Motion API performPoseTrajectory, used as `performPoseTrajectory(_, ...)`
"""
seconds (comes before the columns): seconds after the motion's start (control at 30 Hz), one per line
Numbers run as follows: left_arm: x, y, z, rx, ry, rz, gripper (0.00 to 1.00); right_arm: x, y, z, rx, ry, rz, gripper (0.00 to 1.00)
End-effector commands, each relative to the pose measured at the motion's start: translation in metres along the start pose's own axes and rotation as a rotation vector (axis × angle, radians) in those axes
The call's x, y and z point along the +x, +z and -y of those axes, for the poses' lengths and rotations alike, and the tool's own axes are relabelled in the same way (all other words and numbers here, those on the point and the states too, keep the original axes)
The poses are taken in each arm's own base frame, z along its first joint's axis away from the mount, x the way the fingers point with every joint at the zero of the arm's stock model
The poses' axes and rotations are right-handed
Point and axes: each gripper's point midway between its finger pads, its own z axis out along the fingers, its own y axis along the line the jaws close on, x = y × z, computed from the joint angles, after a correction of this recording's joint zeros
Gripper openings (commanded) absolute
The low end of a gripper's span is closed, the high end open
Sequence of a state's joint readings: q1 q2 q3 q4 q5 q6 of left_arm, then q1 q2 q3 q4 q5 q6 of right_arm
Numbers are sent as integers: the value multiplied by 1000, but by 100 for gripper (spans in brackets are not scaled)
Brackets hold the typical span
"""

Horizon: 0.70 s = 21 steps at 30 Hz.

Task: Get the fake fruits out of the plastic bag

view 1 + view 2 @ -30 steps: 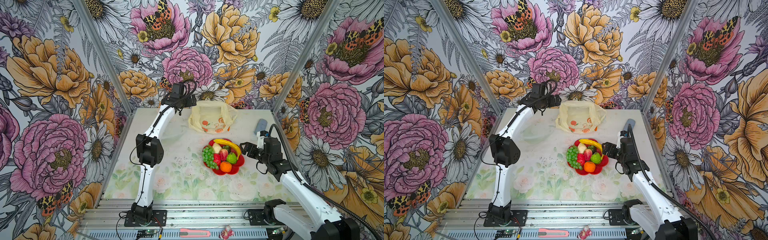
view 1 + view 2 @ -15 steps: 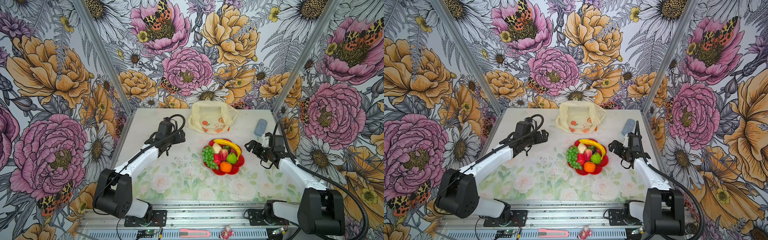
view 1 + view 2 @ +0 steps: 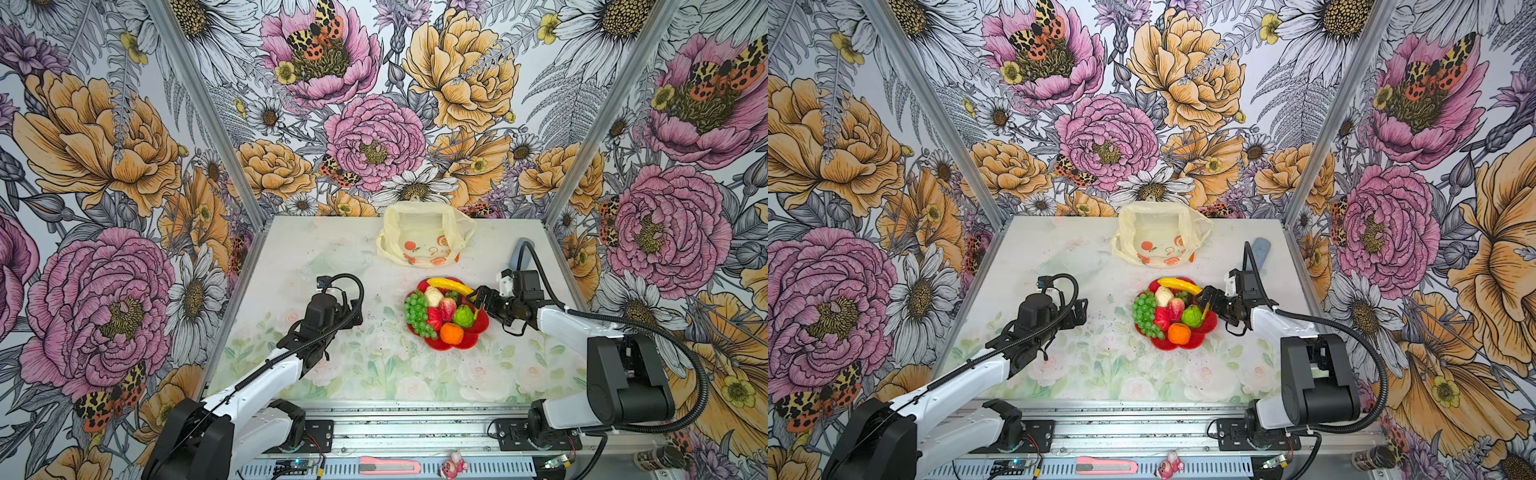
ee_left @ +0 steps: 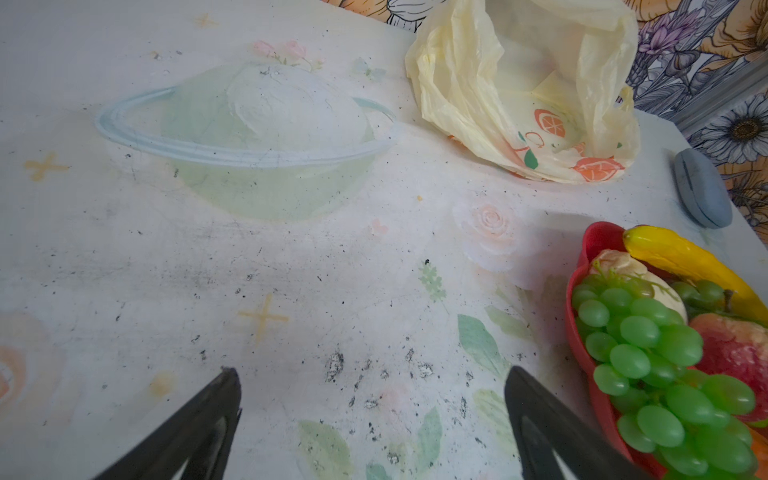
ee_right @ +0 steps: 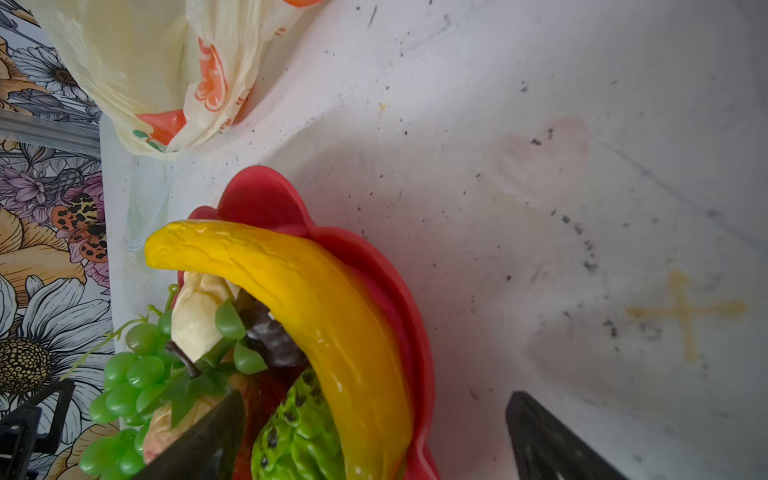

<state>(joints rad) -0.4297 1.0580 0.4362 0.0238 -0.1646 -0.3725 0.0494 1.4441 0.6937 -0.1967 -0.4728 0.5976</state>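
Note:
The fake fruits are piled on a red flower-shaped plate (image 3: 478,330) mid-table: banana (image 3: 449,285), grape bunch (image 3: 417,313), orange (image 3: 451,333) and green round fruit (image 3: 463,316), with red, pink and cream pieces. The plastic bag (image 3: 419,237) (image 3: 1154,241) lies slumped behind the plate, mouth open; no fruit shows inside it (image 4: 478,83). My left gripper (image 3: 353,309) (image 4: 372,374) hovers open over bare table left of the plate. My right gripper (image 3: 480,299) (image 5: 376,397) is open at the plate's right rim, its jaws wide around the banana's (image 5: 299,282) end without touching it.
A pale ringed planet is printed on the table top at the back left. A blue-grey oval object (image 3: 521,253) (image 4: 702,187) lies near the right wall. A pink utility knife (image 3: 388,465) and a small pink figure (image 3: 453,463) rest on the front rail. Flowered walls close three sides.
My left arm has drawn back from the bag to low over the table left of the plate. My right arm has folded down; its gripper stays by the plate and has opened a little wider.

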Motion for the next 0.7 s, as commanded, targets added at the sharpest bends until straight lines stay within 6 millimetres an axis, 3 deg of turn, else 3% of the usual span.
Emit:
performPoseTrajectory(0.0,-18,2,2,1,32,92,99,-5,2,-14,-43,-10,22,100)
performPoseTrajectory(0.17,-16,5,3,-5,36,72,99,2,5,-20,-49,-3,17,100)
performPoseTrajectory(0.43,-35,-27,-21,-80,-9,209,98,10,11,-38,-71,-16,14,100)
performPoseTrajectory(0.67,-44,-44,-20,-34,-30,277,99,14,20,-55,-89,-22,26,100)
